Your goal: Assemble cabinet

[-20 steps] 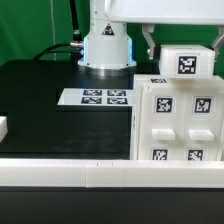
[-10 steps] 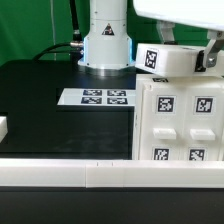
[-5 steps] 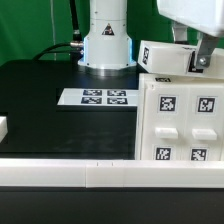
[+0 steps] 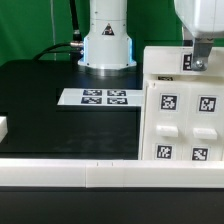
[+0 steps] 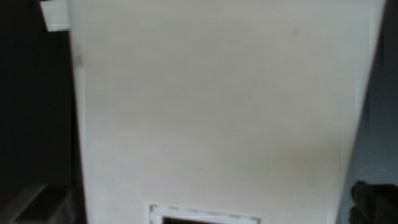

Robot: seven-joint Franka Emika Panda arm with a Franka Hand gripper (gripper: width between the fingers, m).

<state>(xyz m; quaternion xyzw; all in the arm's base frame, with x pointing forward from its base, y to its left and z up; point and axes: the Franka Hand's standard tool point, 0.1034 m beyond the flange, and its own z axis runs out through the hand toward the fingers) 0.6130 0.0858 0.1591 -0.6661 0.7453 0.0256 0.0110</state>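
the end effector releases a white panel atop the cabinet, beside the marker board.

The marker board lies flat mid-frame on the black surface; a small white block sits at the left edge, green backdrop behind.

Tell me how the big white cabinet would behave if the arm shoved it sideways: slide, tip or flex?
The cabinet looks thick-walled and moulded, so it is probably stiff. Its smooth plastic on the flat black table suggests sliding; its base is hidden, so tipping is uncertain. The white block on top might shift.
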